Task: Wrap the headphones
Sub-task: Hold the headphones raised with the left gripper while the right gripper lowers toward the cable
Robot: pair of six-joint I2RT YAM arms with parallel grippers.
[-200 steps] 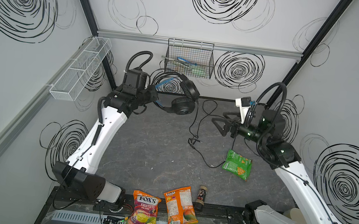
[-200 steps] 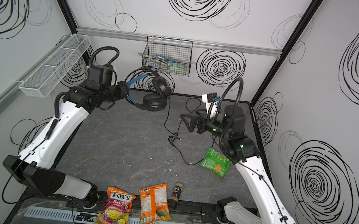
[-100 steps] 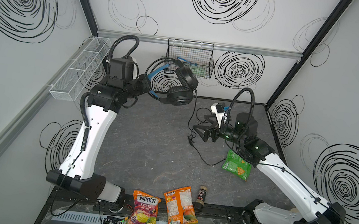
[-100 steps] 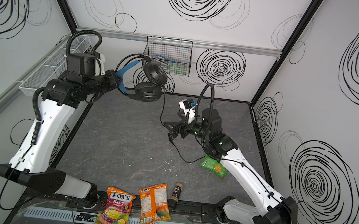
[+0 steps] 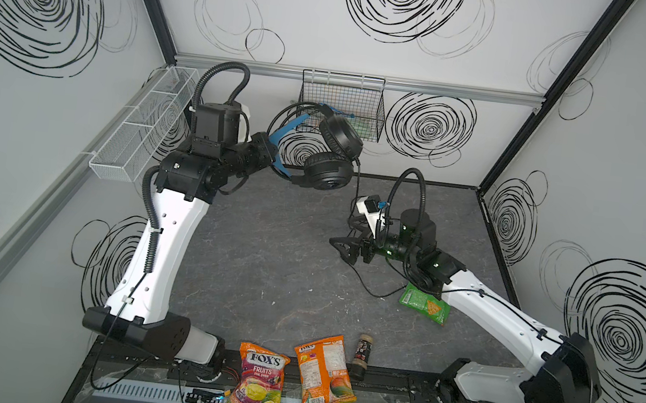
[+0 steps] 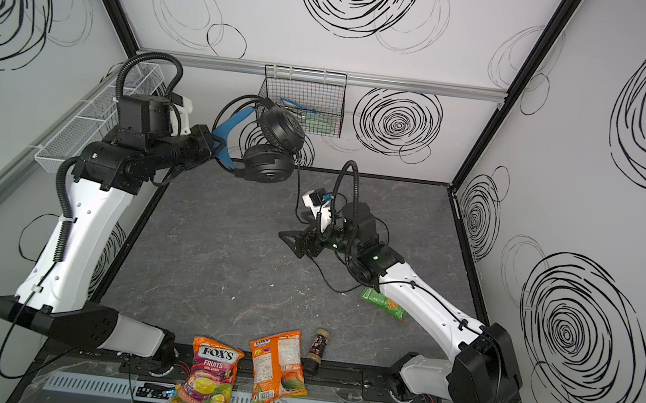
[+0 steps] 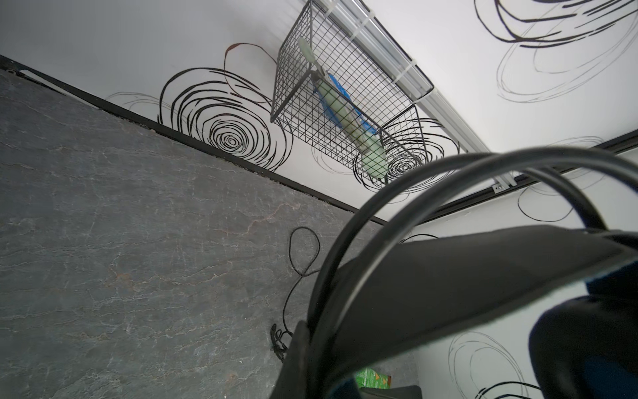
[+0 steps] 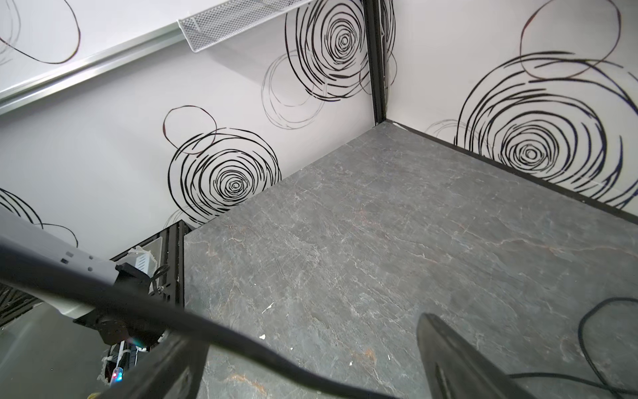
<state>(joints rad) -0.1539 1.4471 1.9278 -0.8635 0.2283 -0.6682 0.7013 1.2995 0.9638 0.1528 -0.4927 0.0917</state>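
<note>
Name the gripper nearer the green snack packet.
Right. The right gripper is open close by the green snack packet; the left gripper is far across, shut on the headphones.

We hold our left arm high at the far left, left gripper [image 5: 272, 157] clamped on the headphones [image 5: 329, 170] — our right arm stretches low toward the middle, right gripper [image 5: 342, 250] spread wide.

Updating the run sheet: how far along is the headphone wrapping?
Done: left gripper holds the headphones aloft by the blue headband. In hand: the cable runs outside the jaws of the open right gripper. Left: every wrap; the cable hangs loose and trails on the table.
</note>
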